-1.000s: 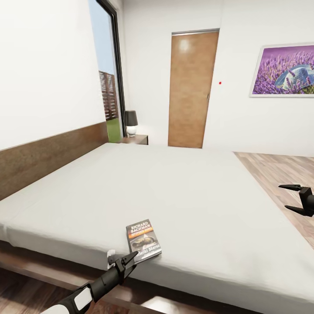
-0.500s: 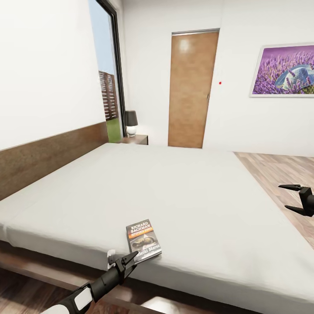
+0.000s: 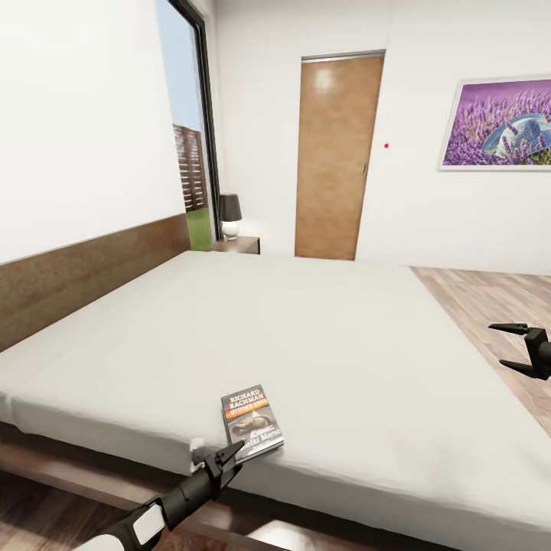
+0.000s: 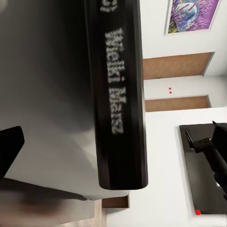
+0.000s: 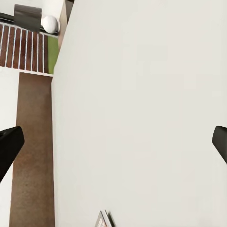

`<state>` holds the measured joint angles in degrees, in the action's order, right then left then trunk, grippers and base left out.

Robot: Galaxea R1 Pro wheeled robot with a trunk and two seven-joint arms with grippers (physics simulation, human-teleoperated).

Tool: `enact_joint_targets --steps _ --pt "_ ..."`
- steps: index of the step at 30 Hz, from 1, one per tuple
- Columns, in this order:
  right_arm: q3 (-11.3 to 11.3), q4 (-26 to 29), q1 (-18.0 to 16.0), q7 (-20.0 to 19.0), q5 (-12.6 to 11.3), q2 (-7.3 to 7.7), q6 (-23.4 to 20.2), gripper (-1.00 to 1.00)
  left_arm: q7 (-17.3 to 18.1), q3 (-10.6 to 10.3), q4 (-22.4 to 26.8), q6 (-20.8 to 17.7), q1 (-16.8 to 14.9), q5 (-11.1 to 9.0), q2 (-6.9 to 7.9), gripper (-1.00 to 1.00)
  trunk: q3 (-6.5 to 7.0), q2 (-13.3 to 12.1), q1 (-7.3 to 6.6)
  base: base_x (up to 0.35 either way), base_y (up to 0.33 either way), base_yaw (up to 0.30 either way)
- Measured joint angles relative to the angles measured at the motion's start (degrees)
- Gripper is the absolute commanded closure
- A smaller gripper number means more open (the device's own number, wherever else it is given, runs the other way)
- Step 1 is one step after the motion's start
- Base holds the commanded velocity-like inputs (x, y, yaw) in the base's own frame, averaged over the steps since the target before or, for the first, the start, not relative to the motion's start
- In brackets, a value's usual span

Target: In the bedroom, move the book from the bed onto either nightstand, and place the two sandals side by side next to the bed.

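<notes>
With the book point(image 3: 252, 422) lying at the bed's point(image 3: 321, 337) near edge, the left gripper point(image 3: 222, 459) is at its corner, not yet closed on it, the right gripper point(image 3: 514, 348) gapes; next, gripping it, then carrying to the nightstand point(image 3: 239, 245).

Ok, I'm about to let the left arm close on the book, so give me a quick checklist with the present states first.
1. Book flat on the bed, near its edge: ok.
2. Left gripper at the book's near corner: ok.
3. Left fingers straddling the book: cannot tell; the left wrist view shows the spine very close.
4. Right gripper open and well away from the book: ok.
5. Nightstand in sight by the headboard, with a lamp on it: ok.
6. Free room on the nightstand top: cannot tell.
</notes>
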<state>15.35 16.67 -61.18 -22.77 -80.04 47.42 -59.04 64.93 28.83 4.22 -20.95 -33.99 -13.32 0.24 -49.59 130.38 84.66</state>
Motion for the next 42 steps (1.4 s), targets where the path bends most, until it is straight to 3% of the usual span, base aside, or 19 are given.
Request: enact_joint_targets --steps 42 --pt "-0.01 -0.02 0.00 -0.01 -0.09 0.00 0.00 -1.00 -0.01 -0.06 -0.03 -0.02 -0.02 -0.03 -0.42 -1.00 0.00 0.00 0.00 0.000 0.000 0.000"
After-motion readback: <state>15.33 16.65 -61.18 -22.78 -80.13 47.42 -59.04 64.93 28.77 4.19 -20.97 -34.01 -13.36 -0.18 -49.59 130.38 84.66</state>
